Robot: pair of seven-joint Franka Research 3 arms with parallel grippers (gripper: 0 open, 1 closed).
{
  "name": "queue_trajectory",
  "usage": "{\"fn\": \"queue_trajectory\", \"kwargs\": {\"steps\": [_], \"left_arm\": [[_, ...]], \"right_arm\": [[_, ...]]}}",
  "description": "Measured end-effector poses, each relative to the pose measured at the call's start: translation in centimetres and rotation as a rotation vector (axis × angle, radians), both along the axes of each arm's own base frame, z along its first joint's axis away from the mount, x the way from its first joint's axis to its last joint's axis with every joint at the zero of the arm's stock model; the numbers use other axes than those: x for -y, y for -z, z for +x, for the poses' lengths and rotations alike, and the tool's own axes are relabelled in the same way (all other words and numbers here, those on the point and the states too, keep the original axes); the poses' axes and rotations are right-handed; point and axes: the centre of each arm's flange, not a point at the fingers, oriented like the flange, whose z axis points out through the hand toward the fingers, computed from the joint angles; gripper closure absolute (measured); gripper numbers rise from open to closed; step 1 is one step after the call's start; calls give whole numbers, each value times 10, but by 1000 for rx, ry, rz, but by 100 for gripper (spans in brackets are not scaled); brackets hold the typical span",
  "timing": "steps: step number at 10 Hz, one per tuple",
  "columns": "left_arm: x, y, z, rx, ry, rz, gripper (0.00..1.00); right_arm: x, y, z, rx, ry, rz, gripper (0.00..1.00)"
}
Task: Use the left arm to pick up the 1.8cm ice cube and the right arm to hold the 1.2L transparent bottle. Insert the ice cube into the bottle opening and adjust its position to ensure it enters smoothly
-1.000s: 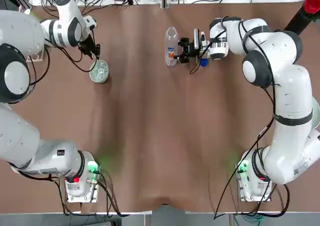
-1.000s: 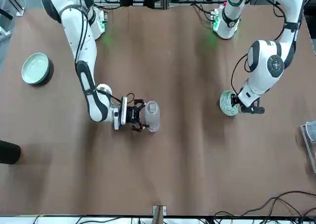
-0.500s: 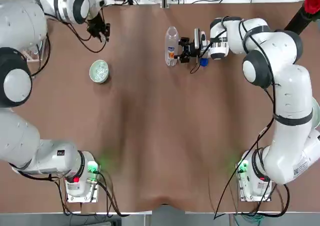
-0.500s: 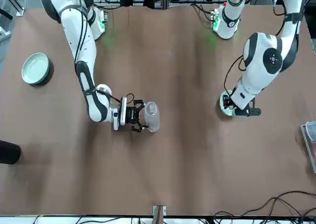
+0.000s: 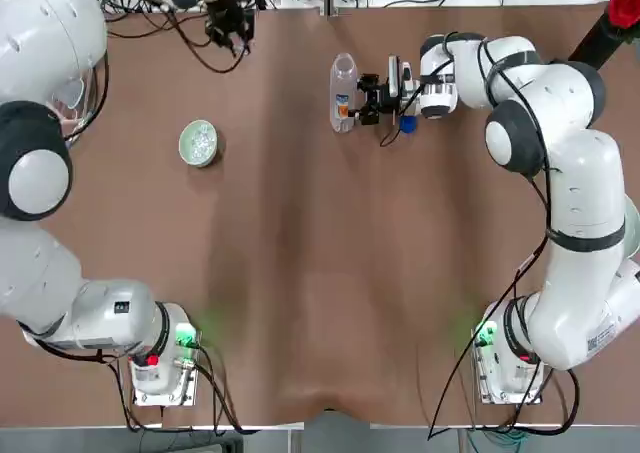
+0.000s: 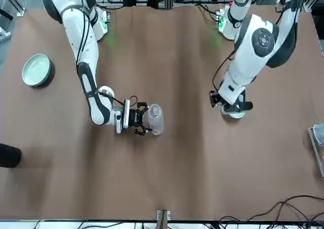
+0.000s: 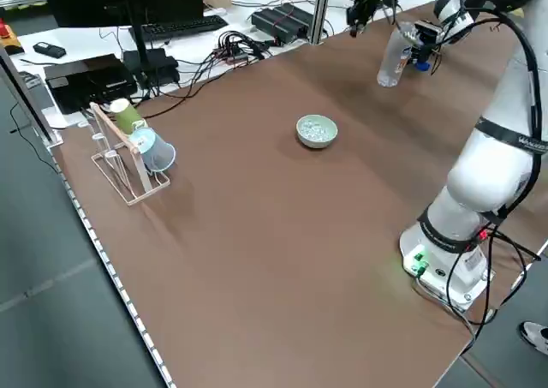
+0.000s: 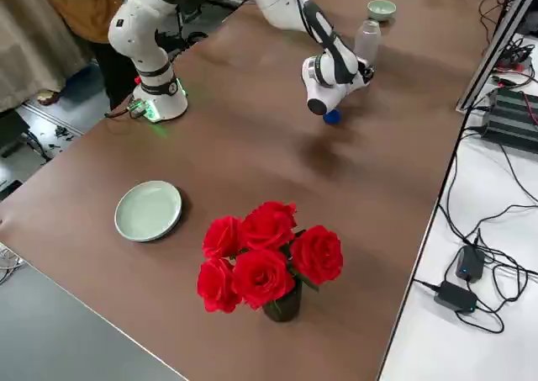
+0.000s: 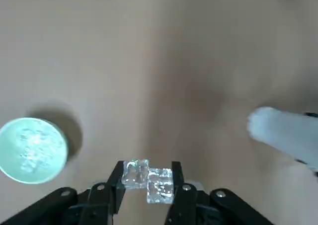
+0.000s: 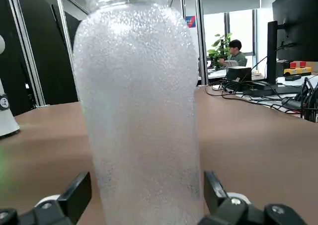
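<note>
Closest to our left wrist, two ice cubes (image 9: 147, 181) sit side by side between the fingertips of the left gripper (image 9: 148, 179), pinched in a row with their faces slightly offset. They should handle as light, stiff and slippery; we would squeeze gently on opposite flat faces, since the pair could slide apart. Neither has a clear long axis; their faces look roughly square to the fingers. The task names one cube, so the second may hamper entry at the neck.

Beyond the cubes, apart from them and lower on the table (image 9: 99, 76), is the pale green bowl (image 9: 34, 150) with more clear pieces inside.

Farther across, toward our right side, the right gripper (image 10: 148, 189) has its fingers around the bottle (image 10: 141, 111), one on each side of its body. Its long axis stands upright, neck up. It is probably light and soft-walled, so we should grip the body firmly without crushing it. Next, our left arm needs to carry the cubes above that narrow mouth.
</note>
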Motion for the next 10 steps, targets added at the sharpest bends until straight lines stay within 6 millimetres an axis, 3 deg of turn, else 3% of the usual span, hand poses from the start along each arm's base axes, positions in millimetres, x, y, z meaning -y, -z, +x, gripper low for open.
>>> {"fn": "queue_trajectory", "kwargs": {"steps": [2,5,7,10], "left_arm": [[55,-17,-8,-17,-30,-38,60],[148,-22,-20,-53,-118,-122,60],[191,-8,-14,-41,-173,-119,60],[249,37,-21,21,-200,-58,60]], "right_arm": [[-1,-1,1,3,0,2,0],[-1,-2,2,6,1,3,0],[-1,-2,2,7,1,4,0],[-3,-4,2,17,-7,18,0]]}}
